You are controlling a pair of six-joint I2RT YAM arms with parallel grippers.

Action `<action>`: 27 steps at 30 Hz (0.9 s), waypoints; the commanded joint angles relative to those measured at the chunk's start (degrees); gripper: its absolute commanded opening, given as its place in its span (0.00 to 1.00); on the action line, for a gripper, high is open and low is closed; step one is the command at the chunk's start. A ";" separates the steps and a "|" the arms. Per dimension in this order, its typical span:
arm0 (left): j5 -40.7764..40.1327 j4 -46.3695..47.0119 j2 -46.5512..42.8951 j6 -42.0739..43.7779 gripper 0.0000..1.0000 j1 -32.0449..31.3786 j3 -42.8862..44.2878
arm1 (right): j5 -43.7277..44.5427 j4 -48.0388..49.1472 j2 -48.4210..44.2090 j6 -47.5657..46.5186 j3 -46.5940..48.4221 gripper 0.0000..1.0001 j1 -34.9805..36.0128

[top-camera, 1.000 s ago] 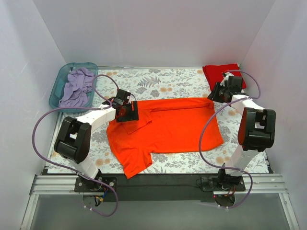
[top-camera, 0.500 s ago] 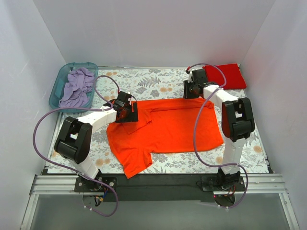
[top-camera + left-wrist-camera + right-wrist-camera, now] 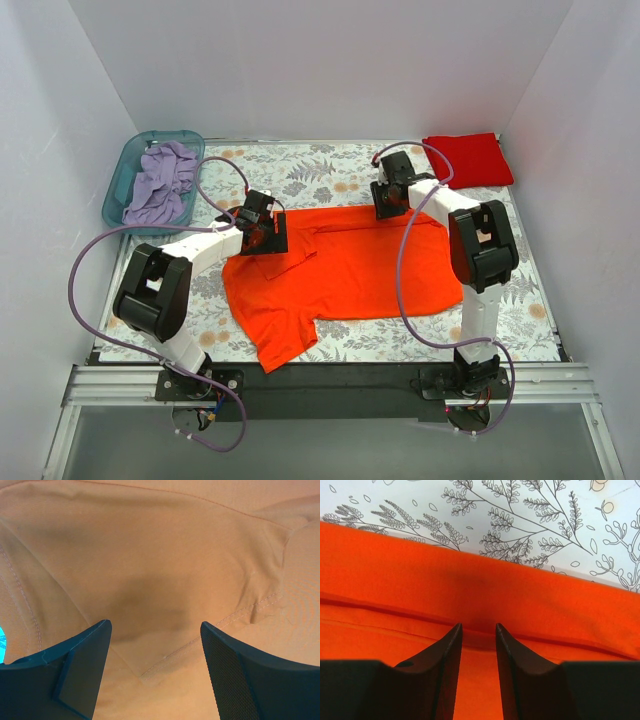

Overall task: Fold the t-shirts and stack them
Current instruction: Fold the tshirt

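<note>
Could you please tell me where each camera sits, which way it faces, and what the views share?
Top external: above and behind the robot, looking down on the table; left arm, right arm, orange t-shirt, red t-shirt show.
Left wrist: on the left arm, facing down at orange cloth; wide-open jaws show.
Right wrist: on the right arm, facing the shirt's edge; narrowly parted jaws show.
All share the orange t-shirt.

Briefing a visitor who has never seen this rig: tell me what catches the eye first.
A bright orange t-shirt lies spread across the middle of the floral table, the left pincer and right pincer over its far half. A folded red t-shirt sits in the far right corner, a teal bin of lilac cloth far left.
</note>
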 commanded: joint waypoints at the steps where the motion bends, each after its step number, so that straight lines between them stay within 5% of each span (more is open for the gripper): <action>1: -0.64 0.38 -2.94 0.50 0.71 -0.23 0.38 | 1.82 -1.75 -1.08 -1.21 1.36 0.40 0.36; 27: 0.15 0.29 -2.23 0.06 0.71 -0.23 0.56 | 0.07 -2.28 -6.97 -0.51 -8.83 0.37 0.45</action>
